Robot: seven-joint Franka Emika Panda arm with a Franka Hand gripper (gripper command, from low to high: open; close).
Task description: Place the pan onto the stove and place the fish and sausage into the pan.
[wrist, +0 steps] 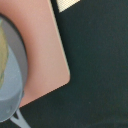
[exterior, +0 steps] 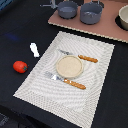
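Pan (exterior: 67, 9) already sits on the stove (exterior: 107, 27), its thin handle sticking out toward the exterior view's left, beside the deeper grey pot (exterior: 91, 13). So step one looks done.

A tomato and a small white thing both lie on the dark table (exterior: 12, 30), off the striped placemat (exterior: 47, 75), near each other but not touching. A yellow-green, fish-like thing is already in the pan, so at most one pick-and-place move seems left.

Claw: only a fingertip shows, at the top of the exterior view, so cannot tell if it is spread or pinched. The rest of the arm is out of the exterior view. The wrist view looks down on a stove corner (wrist: 45, 55) with a grey round rim (wrist: 12, 75) at its edge, so the claw is probably above the stove. That would put the fish-like thing close to it, in the pan.

Plate (exterior: 68, 66), fork (exterior: 64, 79) and knife (exterior: 80, 56) sit on the placemat and are not part of the job.
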